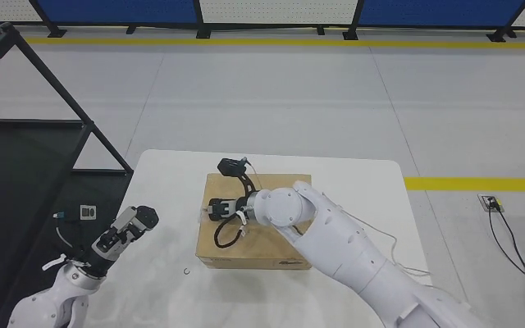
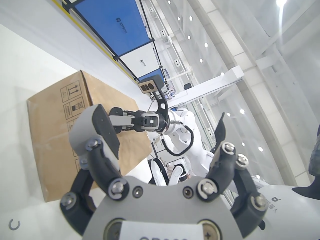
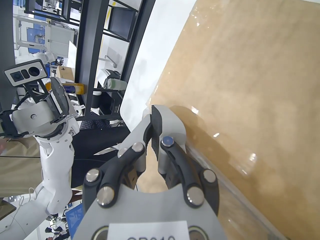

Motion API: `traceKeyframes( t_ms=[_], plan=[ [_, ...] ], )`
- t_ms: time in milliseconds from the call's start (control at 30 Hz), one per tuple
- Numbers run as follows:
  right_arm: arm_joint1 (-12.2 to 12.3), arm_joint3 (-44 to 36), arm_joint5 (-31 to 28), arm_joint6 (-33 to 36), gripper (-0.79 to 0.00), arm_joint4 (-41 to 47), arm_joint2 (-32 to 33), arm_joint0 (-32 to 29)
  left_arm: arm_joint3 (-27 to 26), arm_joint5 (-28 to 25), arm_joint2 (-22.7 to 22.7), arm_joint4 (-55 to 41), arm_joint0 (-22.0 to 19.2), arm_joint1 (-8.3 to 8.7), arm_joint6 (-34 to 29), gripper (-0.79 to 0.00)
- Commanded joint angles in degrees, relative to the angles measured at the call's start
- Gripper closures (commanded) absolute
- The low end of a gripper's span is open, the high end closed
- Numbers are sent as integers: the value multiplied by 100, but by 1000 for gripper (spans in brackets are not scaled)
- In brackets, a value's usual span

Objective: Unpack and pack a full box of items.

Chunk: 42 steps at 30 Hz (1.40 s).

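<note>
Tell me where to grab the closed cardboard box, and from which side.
The cardboard box is shut, flat-topped and likely too wide for one gripper. Probably clamp its two opposite side walls: the open left gripper pressing in from the robot's left, the right gripper, shut at the top's edge, from the right.

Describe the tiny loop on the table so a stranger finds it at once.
Find the white table, then the closed cardboard box on it. Off the box's near left corner, on the left gripper's side, lies the loop: tiny, grey, C-shaped, flat beside the big brown box.
</note>
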Motion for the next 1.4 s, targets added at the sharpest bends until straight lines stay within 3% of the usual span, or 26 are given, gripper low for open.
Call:
traceKeyframes(
  t_ms=[0, 233, 700, 1367],
  plan=[
    [-34, 43, -69, 43, 0, 27, 18, 19, -9, 17, -9, -3, 12, 3, -24, -785],
    [101, -344, -171, 306, 0, -160, 353, -147, -63, 62, 20, 16, -2, 9, -97, -785],
    [968, -2276, 596, 956, 0, -1353, 2149, -1552, -188, 108, 186, 138, -100, 6, -68, -785],
    [1379, -2467, 621, 1617, 0, -1581, 3350, -2225, -251, 230, 307, 296, -196, 6, 48, -785]
  ],
)
